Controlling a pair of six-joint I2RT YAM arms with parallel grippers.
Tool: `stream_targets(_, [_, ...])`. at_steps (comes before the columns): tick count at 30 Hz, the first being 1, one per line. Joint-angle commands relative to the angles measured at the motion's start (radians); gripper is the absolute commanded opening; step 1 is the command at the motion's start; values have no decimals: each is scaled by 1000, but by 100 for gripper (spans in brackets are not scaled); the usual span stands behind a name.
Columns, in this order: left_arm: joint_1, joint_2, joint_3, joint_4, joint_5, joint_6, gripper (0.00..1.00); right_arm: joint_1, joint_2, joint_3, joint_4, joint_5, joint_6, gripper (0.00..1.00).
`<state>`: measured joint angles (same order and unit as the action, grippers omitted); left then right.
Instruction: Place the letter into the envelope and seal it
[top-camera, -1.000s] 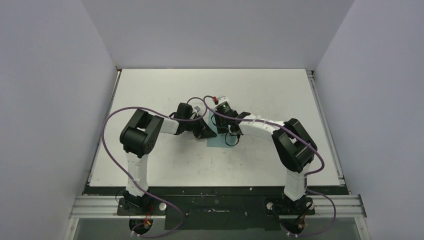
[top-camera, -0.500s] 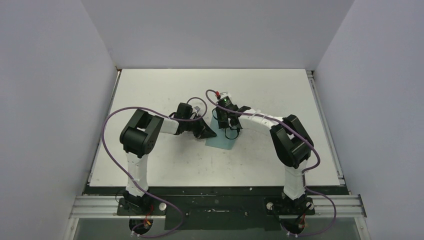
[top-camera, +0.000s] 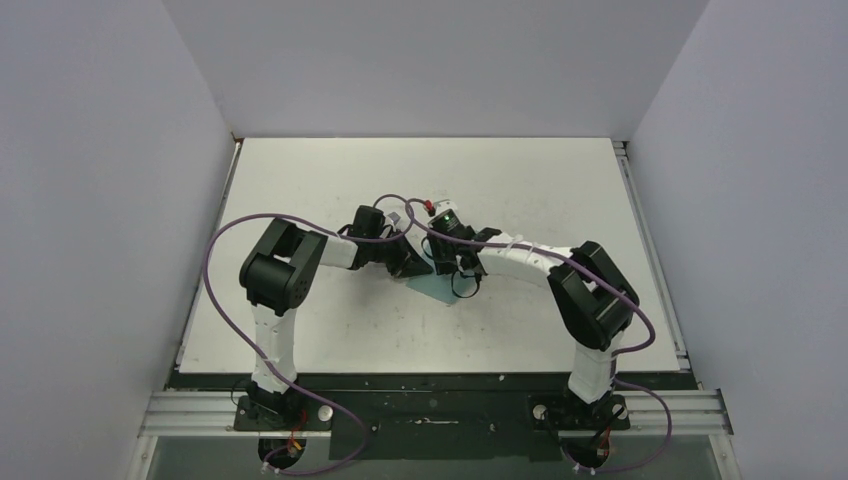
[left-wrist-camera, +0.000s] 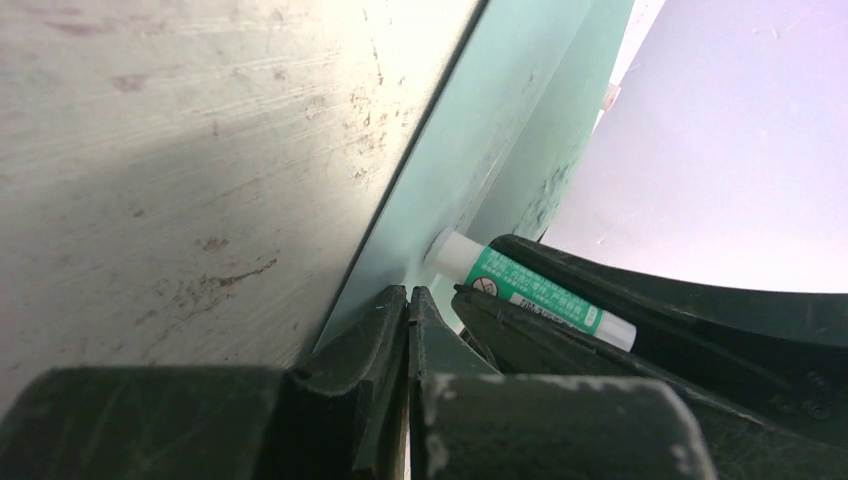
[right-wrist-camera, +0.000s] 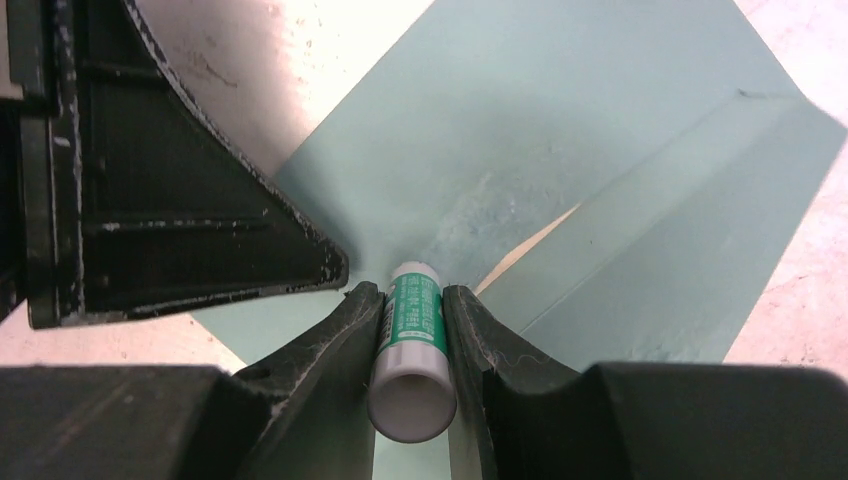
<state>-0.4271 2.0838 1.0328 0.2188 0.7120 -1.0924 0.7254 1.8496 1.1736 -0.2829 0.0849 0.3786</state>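
The teal envelope (right-wrist-camera: 520, 130) lies flat on the table with its flap (right-wrist-camera: 690, 220) folded open; from above only a small part of the envelope (top-camera: 441, 290) shows under the arms. A thin tan strip of the letter (right-wrist-camera: 525, 252) shows at the envelope's mouth. My right gripper (right-wrist-camera: 412, 290) is shut on a white-and-green glue tube (right-wrist-camera: 413, 320), whose tip touches the envelope near the mouth. My left gripper (left-wrist-camera: 408, 298) is shut, its tips resting at the envelope's (left-wrist-camera: 480, 150) edge, close beside the glue tube (left-wrist-camera: 530, 290). Both grippers, left (top-camera: 418, 268) and right (top-camera: 447, 262), meet at mid-table.
White walls enclose the worn white table (top-camera: 330, 170) on three sides. The two arms' purple cables (top-camera: 215, 260) loop above the surface. The left gripper's black body (right-wrist-camera: 180, 200) stands close to the right fingers.
The right gripper with the glue tube swung toward the far side, then came back nearer over the envelope. The left arm has stayed put.
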Motion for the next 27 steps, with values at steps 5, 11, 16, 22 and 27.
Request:
stream_targets(5, [30, 81, -14, -125, -223, 58, 0, -62, 12, -30, -139, -6, -23, 5])
stream_targets(11, [30, 83, -11, -131, -227, 60, 0, -111, 68, 30, -113, 17, -59, 5])
stream_targets(16, [31, 87, -10, -131, -228, 58, 0, -83, 54, 41, -109, -22, -81, 5])
stream_targets(22, [30, 90, -10, -125, -232, 50, 0, -14, 5, -24, -128, -107, -61, 5])
stream_targets(27, [30, 92, -8, -126, -235, 48, 0, -12, -31, -63, -144, -117, -52, 5])
